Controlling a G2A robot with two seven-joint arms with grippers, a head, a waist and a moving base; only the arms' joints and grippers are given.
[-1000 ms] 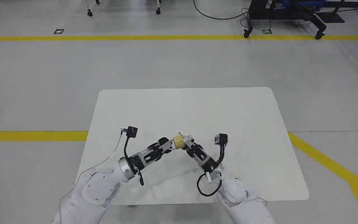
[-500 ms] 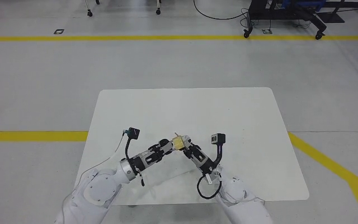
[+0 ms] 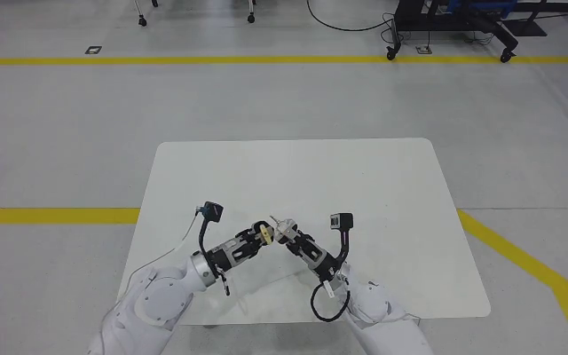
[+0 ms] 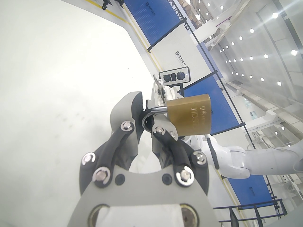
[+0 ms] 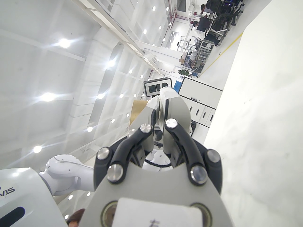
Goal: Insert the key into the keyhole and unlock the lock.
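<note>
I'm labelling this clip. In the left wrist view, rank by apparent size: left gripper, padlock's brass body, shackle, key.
1. left gripper, nearest the camera, so largest.
2. brass body.
3. shackle and key: alike, both partly hidden, unranked.

This is a large industrial robotics hall: a pale polished floor (image 3: 266, 106) marked with yellow lane lines (image 3: 266, 60), a white work table (image 3: 373, 177), blue partition panels (image 4: 151, 10), a high ceiling (image 5: 47, 12) with rows of spotlights (image 5: 64, 43), white drawer cabinets (image 5: 201, 105) and office chairs (image 5: 216, 2) at far workstations.
</note>
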